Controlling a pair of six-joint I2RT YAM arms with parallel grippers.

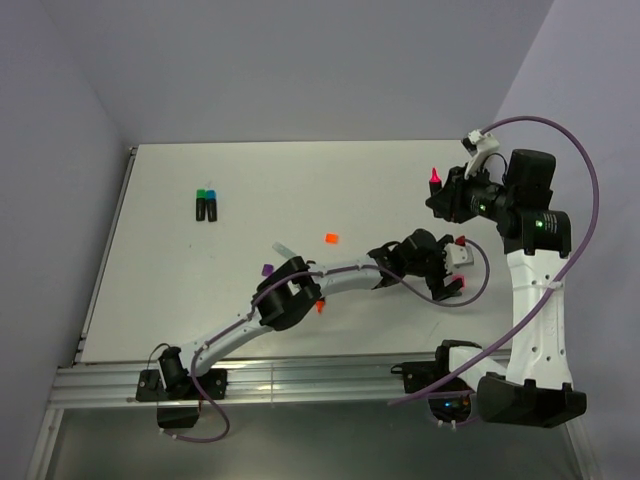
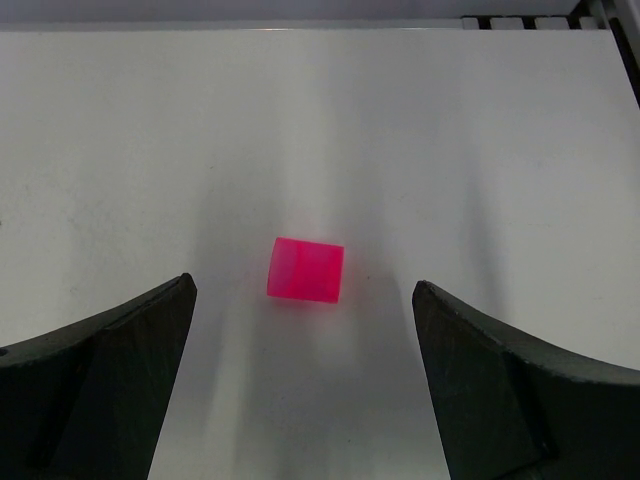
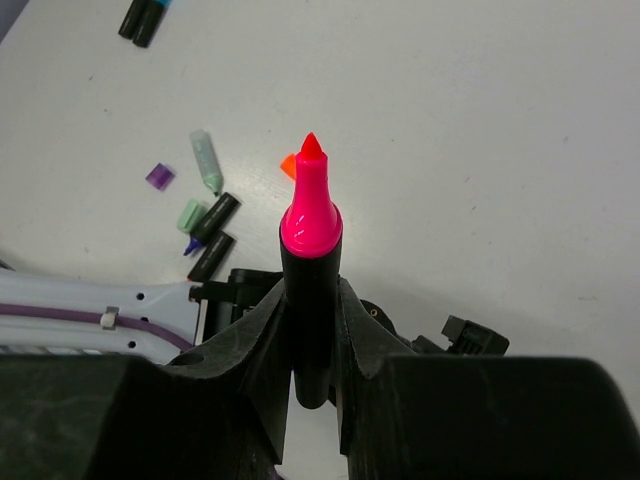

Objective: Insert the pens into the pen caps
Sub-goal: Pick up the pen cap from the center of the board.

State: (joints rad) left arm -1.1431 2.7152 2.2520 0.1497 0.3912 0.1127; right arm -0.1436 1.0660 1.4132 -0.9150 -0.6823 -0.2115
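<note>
left gripper (image 2: 303,286) wide open, empty; cap (image 2: 305,270) lies between its fingers, frame centre | right gripper (image 3: 311,325) clamped on pen (image 3: 311,215), tip up | cap likely light, stiff, slick; pinch flat sides

The white table (image 2: 120,130) carries 1 pink cap (image 2: 305,270), lying on its side between the spread fingers of the left claw (image 2: 303,292) and touching neither. Ahead and left of the right claw (image 3: 312,330) lie 1 orange cap (image 3: 288,165), 1 purple cap (image 3: 159,176), 1 pale green pen-like piece (image 3: 206,160) and 2 black pens (image 3: 214,238) side by side. Further ahead-left lie 2 more black pens (image 3: 140,20), touching.
</note>
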